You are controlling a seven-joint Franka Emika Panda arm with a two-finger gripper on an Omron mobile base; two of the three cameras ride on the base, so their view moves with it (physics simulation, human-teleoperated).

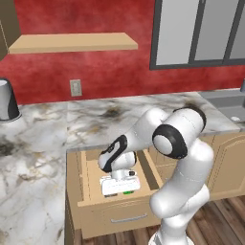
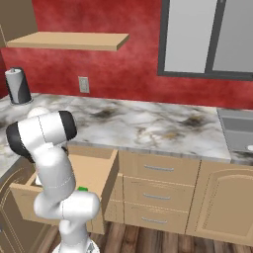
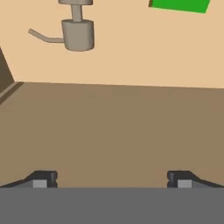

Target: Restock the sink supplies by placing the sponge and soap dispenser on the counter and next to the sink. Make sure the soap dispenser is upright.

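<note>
And here is the open drawer (image 1: 83,177), pulled out from the light wood cabinets under the counter (image 1: 43,143), with the arm bent down into it. In the hand view the soap dispenser (image 3: 78,33) is seen at the upper left on the pale drawer floor, its tan pump top and thin spout shown, the body cut off by the picture's edge; whether it stands or lies cannot be told from this angle. To its right, at the top edge, the sponge (image 3: 179,5) is seen as a bright green slab, well apart from the dispenser. A sliver of the same green is caught just under the hand in the left base view (image 1: 127,193).

The gripper (image 3: 111,180) is held wide open, both dark tips spread near the bottom corners, with nothing between them.

No writing or label can be read anywhere.

Over the counter, a silver-grey canister (image 1: 6,99) is set at the far left, a wall outlet (image 1: 75,87) is mounted on the red wall, a wooden shelf (image 1: 72,43) is fixed above, and a window (image 1: 201,31) is framed at the right. The sink (image 2: 238,129) is recessed at the counter's right end. Dark wood flooring (image 2: 163,239) is laid below.
</note>
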